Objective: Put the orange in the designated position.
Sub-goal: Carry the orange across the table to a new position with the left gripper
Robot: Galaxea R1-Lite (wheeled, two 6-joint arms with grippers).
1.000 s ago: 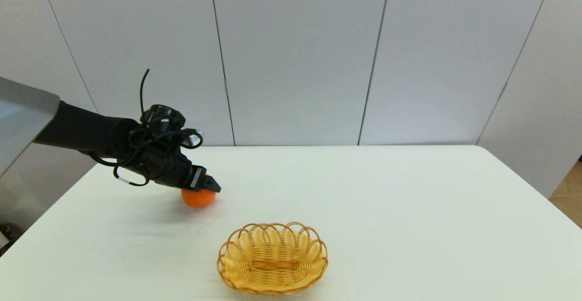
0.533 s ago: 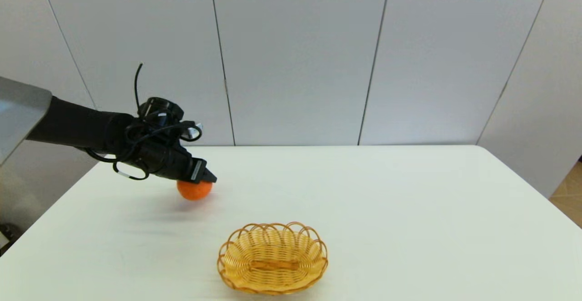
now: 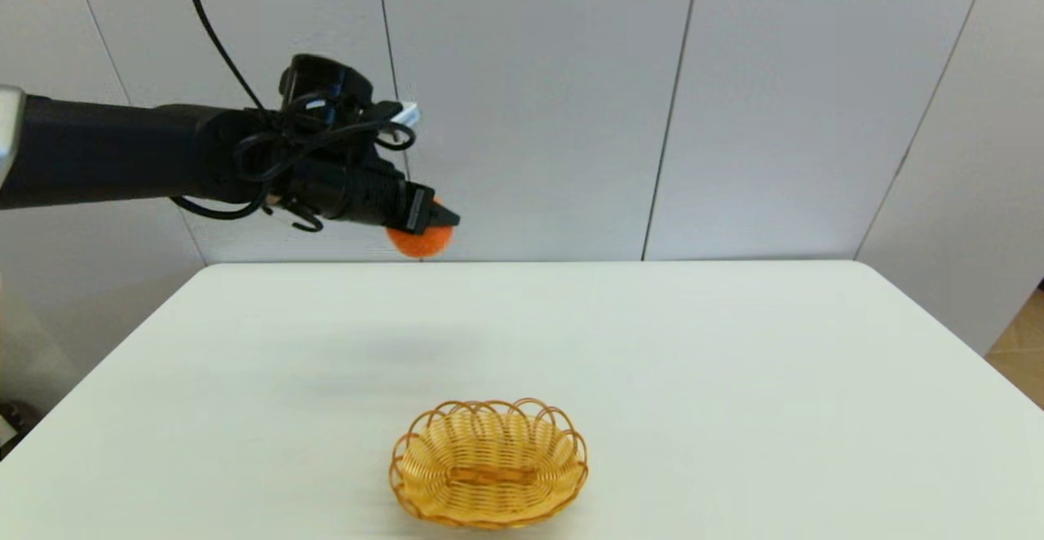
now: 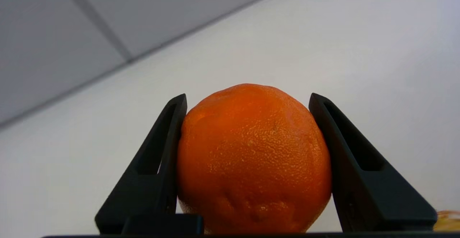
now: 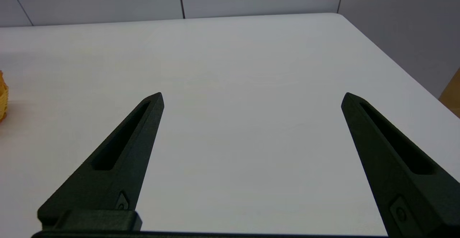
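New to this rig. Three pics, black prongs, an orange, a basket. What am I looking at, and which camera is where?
It is a two-armed robot at a white table. One picture comes from a camera on its head, looking down at the table. The other two come from cameras on each wrist, just behind the fingers, so the black prongs are that arm's own fingers.

In the head view, the left gripper reaches in from the left, raised well above the table and holding the bright orange, dimpled round fruit. The left wrist view shows the same orange squeezed between the two fingers.

A woven yellow wicker basket with a looped rim sits on the table near the robot, with nothing in it.

The right gripper is open and holds nothing, low over the table; it is out of the head view.
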